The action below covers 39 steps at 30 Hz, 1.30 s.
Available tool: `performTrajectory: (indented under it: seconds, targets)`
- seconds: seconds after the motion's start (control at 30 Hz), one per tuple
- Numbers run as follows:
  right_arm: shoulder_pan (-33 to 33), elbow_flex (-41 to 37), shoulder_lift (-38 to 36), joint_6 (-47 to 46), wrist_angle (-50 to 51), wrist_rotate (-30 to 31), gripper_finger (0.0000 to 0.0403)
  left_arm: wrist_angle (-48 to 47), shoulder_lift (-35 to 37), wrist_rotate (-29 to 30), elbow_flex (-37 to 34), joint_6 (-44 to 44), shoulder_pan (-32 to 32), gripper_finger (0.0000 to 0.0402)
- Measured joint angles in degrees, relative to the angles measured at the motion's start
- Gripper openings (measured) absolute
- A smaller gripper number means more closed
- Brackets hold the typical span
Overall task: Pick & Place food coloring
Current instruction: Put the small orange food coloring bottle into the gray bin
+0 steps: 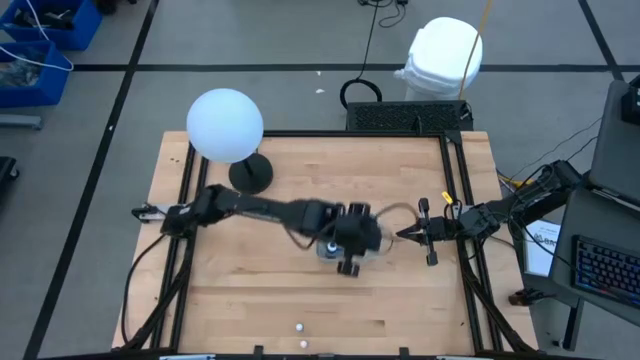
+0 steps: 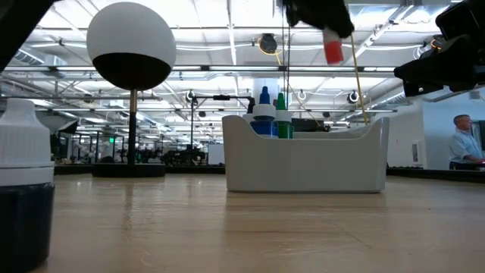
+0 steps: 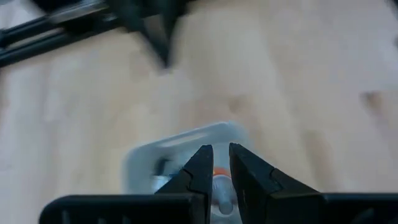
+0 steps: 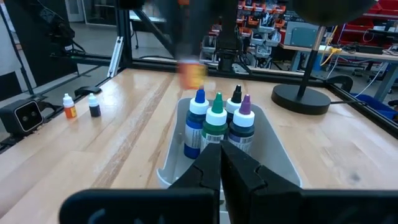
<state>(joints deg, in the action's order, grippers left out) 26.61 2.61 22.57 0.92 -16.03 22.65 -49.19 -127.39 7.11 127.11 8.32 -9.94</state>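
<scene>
A whitish plastic tray (image 1: pixel 345 254) (image 2: pixel 303 163) (image 4: pixel 273 155) stands mid-table. Four food coloring bottles stand upright in it, with blue (image 4: pixel 198 121), green (image 4: pixel 216 121), black (image 4: pixel 236 99) and purple (image 4: pixel 244 121) tops. My left gripper (image 1: pixel 350 250) (image 2: pixel 322 23) (image 3: pixel 221 148) hovers over the tray, shut on a small orange-red bottle (image 2: pixel 333 49) (image 4: pixel 193 74). My right gripper (image 1: pixel 402 235) (image 4: pixel 221 152) waits shut, just right of the tray. Two tiny bottles (image 1: pixel 298 327) (image 1: pixel 304 344) stand by the near edge. A dark bottle with a white cap (image 2: pixel 23 182) stands close to the low camera. My left gripper pinches the small orange-red bottle between its two fingers (image 3: pixel 202 171), coming from above and pointing down. The fingers hide its upper end. Its lower body (image 2: pixel 333 51) hangs below them, lifted clear above the tray; a strip of orange (image 3: pixel 219 173) shows in the gap.
A lamp with a white globe (image 1: pixel 225 125) and a black round base (image 1: pixel 250 173) stands at the far left of the table. An orange bottle (image 4: pixel 69 106) and a black bottle (image 4: pixel 93 104) stand on bare wood apart from the tray. A black frame rail (image 1: pixel 455 200) runs along the right side.
</scene>
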Motion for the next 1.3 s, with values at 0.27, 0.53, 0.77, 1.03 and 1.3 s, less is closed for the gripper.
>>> performTrajectory:
  seconds: [0.27,0.53,0.77,1.03,1.3]
  targets:
    - [0.01,0.00,0.00,2.21,0.02,0.00,0.0000,5.70,-0.03,-3.84,-4.65,0.36,8.01,0.0051]
    - [-0.01,0.00,0.01,2.37,0.04,-0.20,0.0000,17.61,-0.07,-9.09,-13.32,1.08,9.09,0.0051]
    - [0.00,0.00,0.02,2.96,0.04,-0.22,0.0000,21.20,-0.03,-8.65,-18.14,0.86,8.39,0.0051]
    - [0.01,0.00,0.02,2.83,0.05,-0.24,0.0000,29.21,-0.07,-8.57,-24.65,0.38,8.46,0.0051]
    - [0.01,0.00,0.02,2.85,0.07,-0.26,0.0000,30.69,0.00,-7.68,-27.33,0.44,9.13,0.0051]
